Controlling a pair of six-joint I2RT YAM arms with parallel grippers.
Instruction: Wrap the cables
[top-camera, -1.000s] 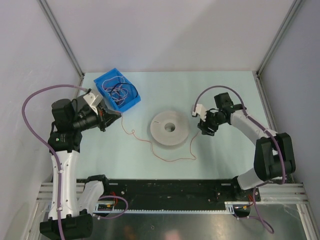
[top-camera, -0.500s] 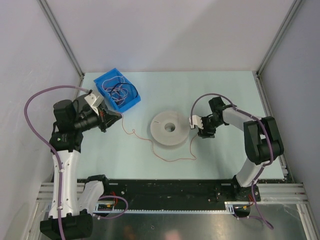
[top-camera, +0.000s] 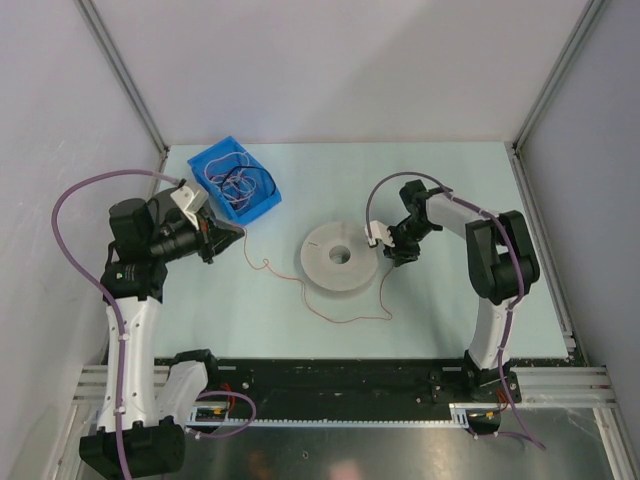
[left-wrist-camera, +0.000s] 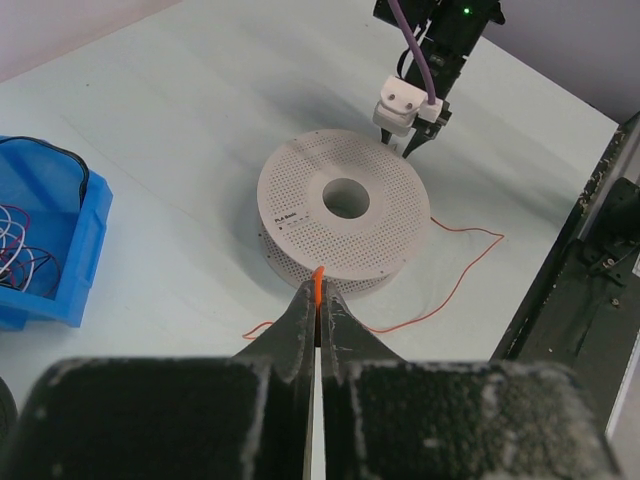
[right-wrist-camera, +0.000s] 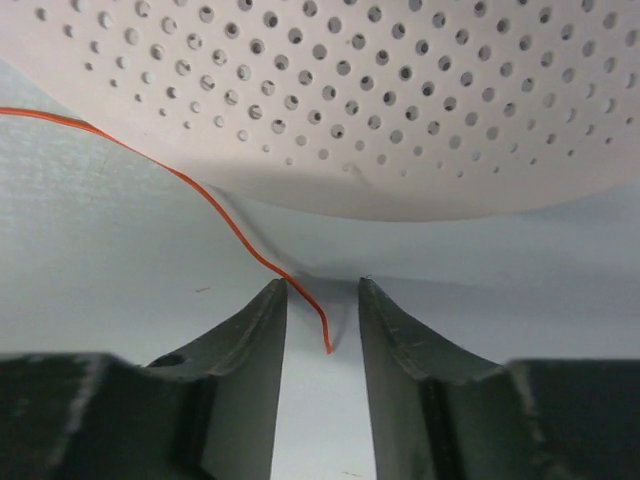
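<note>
Left pincer (left-wrist-camera: 317, 292): clenched on one end of the thin orange wire (left-wrist-camera: 318, 272). A short orange stub stood up between the closed fingertips. I held it raised above the pale green table (top-camera: 450, 180), pointing toward the middle.

Right pincer (right-wrist-camera: 322, 300): released, jaws parted, set low at the table surface. The wire's other end lay in the gap between my two fingers (right-wrist-camera: 250, 335). It passed close by one fingertip, but I could not tell whether it touched.

Just ahead of the right pincer rose the side wall of the white perforated disc-shaped spool (top-camera: 320, 262). The spool lay flat on the table between my two pincers.

From the left pincer the wire dropped to the table. It curved loosely past the near side of the spool and bent back up to the right pincer, lying beside the spool, not around it.

Beyond the left pincer, at the far left corner, sat the blue plastic bin (top-camera: 258, 208) with tangled loose wires (top-camera: 238, 180) inside.
</note>
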